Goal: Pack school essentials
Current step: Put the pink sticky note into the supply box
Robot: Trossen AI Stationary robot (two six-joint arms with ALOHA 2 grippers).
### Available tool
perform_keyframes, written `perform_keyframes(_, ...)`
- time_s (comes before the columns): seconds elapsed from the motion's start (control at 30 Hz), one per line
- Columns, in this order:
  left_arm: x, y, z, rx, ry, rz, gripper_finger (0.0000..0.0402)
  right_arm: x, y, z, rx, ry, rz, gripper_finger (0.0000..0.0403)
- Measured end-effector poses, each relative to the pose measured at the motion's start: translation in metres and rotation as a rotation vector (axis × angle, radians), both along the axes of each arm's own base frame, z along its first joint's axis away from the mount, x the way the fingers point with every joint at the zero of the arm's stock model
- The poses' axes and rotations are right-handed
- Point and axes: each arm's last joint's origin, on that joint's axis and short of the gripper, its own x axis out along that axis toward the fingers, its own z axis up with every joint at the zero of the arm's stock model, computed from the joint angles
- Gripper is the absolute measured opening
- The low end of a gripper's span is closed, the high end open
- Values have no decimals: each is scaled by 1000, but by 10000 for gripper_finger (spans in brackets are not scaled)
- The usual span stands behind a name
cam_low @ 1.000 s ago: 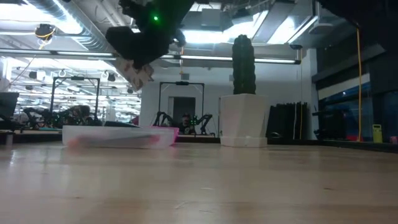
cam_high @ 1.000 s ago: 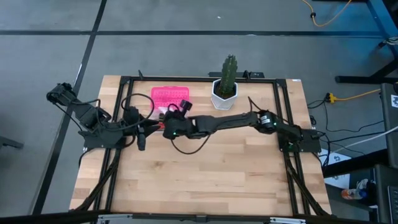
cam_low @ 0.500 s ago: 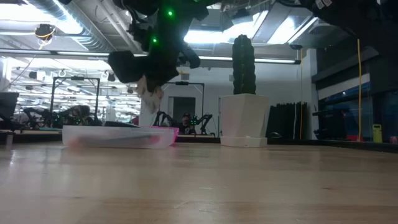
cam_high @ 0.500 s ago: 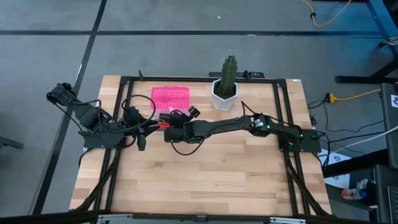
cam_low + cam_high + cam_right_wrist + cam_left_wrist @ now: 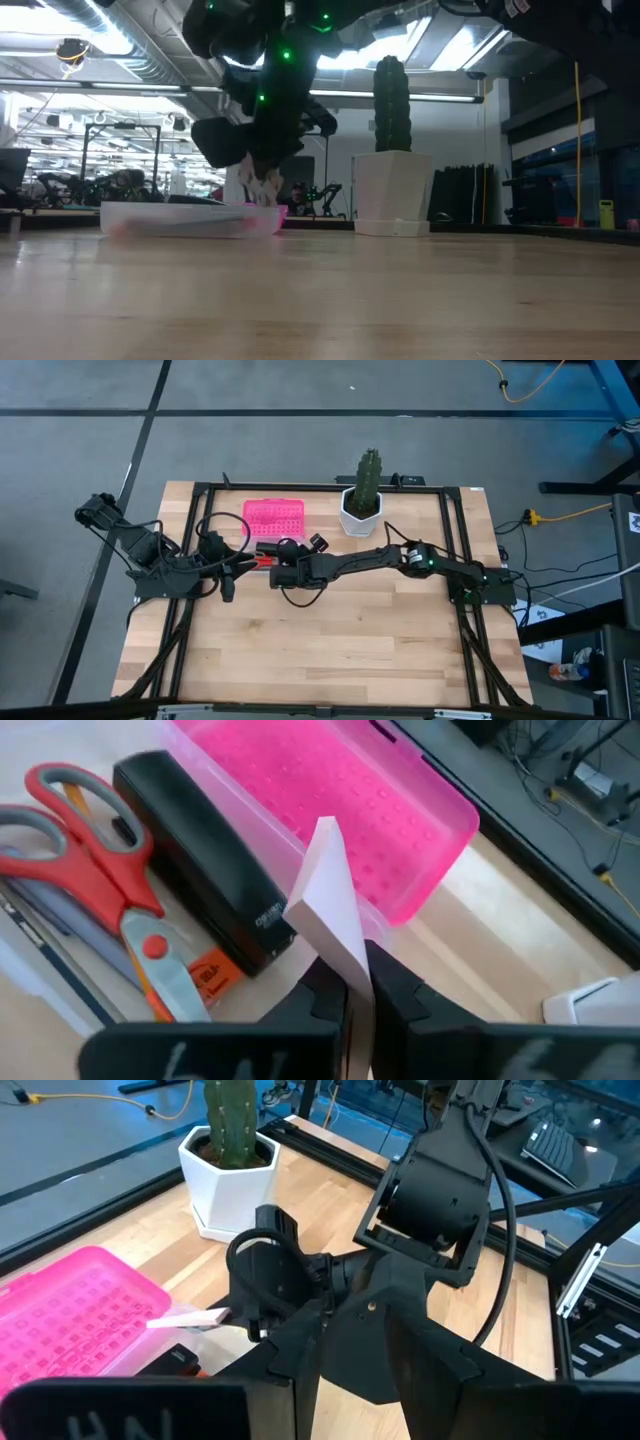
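Tabletop: right gripper (image 5: 345,982) pinches thin white piece (image 5: 330,890) (upright) above scissors (image 5: 110,870).

Scissors (image 5: 95,885) and oblong block (image 5: 205,885) side by side, inside the lidded box (image 5: 345,800); cactus (image 5: 368,480) right of it.

scissors (image 5: 90,860) cut off, pens mostly hidden

Pale wood counter (image 5: 330,640), faint sheen; pink lid (image 5: 370,815) glossy dimpled plastic; black block (image 5: 205,885) matt; scissors (image 5: 110,880) smooth red plastic handles.
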Motion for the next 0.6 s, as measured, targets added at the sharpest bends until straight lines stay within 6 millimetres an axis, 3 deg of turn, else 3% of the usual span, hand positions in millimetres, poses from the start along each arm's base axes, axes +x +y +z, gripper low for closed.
perform_keyframes(0.6,0,0,0,-1,0,0,105,3,-3,0,59,-24,14,29)
